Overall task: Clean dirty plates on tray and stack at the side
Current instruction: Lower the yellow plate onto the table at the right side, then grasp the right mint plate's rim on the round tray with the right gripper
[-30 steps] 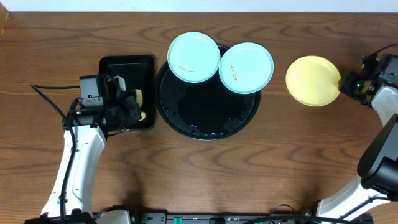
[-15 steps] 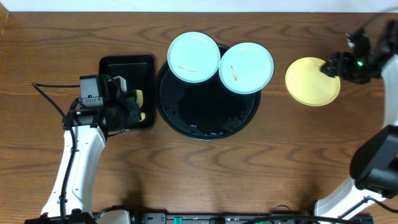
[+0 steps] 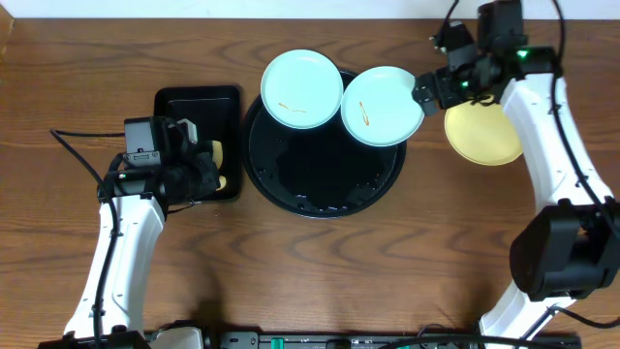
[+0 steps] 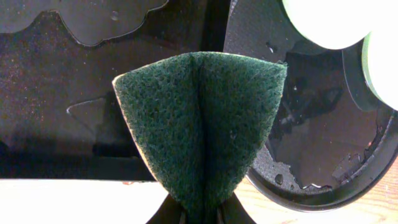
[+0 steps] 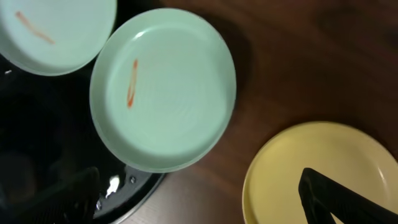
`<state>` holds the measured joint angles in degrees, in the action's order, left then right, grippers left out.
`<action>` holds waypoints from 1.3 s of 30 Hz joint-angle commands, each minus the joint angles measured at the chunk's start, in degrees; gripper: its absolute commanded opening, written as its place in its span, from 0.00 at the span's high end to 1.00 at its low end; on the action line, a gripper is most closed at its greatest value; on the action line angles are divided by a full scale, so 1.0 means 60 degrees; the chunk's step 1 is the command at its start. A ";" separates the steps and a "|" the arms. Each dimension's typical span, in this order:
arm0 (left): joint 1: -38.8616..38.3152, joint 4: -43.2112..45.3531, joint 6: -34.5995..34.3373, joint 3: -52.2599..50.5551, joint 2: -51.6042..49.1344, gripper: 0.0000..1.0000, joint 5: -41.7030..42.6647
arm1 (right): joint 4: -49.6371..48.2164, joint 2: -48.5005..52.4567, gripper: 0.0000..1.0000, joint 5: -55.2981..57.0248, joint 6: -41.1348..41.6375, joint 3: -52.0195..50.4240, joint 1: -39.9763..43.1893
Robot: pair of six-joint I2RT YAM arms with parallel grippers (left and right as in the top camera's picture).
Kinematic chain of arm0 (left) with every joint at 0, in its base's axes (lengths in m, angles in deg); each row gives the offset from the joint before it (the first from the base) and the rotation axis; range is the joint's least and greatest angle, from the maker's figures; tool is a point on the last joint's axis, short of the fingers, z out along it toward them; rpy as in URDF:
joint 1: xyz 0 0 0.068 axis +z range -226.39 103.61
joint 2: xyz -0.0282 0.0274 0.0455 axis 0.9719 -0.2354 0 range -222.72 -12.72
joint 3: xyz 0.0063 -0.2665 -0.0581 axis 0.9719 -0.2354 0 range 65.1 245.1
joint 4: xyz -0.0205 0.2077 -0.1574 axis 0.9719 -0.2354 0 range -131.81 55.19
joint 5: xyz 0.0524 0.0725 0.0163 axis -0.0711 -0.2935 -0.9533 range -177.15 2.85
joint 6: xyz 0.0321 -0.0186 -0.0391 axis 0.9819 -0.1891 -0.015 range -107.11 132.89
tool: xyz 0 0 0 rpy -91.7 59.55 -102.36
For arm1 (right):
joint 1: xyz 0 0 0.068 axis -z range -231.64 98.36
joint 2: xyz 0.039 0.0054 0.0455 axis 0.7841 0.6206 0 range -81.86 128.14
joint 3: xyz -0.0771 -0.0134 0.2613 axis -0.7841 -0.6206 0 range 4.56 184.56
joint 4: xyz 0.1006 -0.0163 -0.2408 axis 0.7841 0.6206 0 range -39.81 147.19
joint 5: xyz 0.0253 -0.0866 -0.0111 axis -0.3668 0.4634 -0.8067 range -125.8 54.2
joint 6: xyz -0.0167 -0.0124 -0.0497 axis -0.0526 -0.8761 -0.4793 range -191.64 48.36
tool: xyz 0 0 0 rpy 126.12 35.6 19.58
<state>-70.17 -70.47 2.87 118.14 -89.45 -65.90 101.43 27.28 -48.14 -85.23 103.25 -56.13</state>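
All three plates are round, with no long axis, and lie face up. The left mint plate (image 3: pixel 302 89) and the right mint plate (image 3: pixel 383 105) sit side by side on the far rim of the round tray (image 3: pixel 320 206), each overhanging it; contact between them cannot be told. The left smear runs crosswise and the right one runs near-to-far.

The yellow plate (image 3: pixel 475 141) lies on the worktop (image 3: pixel 291 281) right of the tray. It is partly hidden by the right arm overhead and cut off in the right wrist view.

The right end effector (image 5: pixel 199 173) has its fingers wide apart and holds nothing.

The left end effector (image 4: pixel 199 214) is clamped on a folded green scouring sponge (image 4: pixel 202 124) over the rectangular tray (image 3: pixel 197 102) — its fingers are mostly out of frame.
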 commanded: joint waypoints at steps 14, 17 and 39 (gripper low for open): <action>0.0040 0.0051 0.0204 0.0058 -0.0062 0.92 -0.0011 | -0.3588 -0.0044 0.31 0.0222 0.0765 -0.2739 -0.0029; 0.0040 0.0033 0.0204 0.0055 -0.0062 0.92 -0.0011 | -0.4331 -0.0044 0.35 0.0226 0.1086 -0.3253 -0.0015; 0.0033 0.0004 0.0208 -0.0051 -0.0066 0.92 -0.0015 | -0.7180 0.0495 0.49 0.0186 0.1614 -0.4109 0.0211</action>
<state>-70.17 -70.47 2.87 118.14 -89.45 -66.07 57.89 29.64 -46.48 -76.37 75.17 -55.35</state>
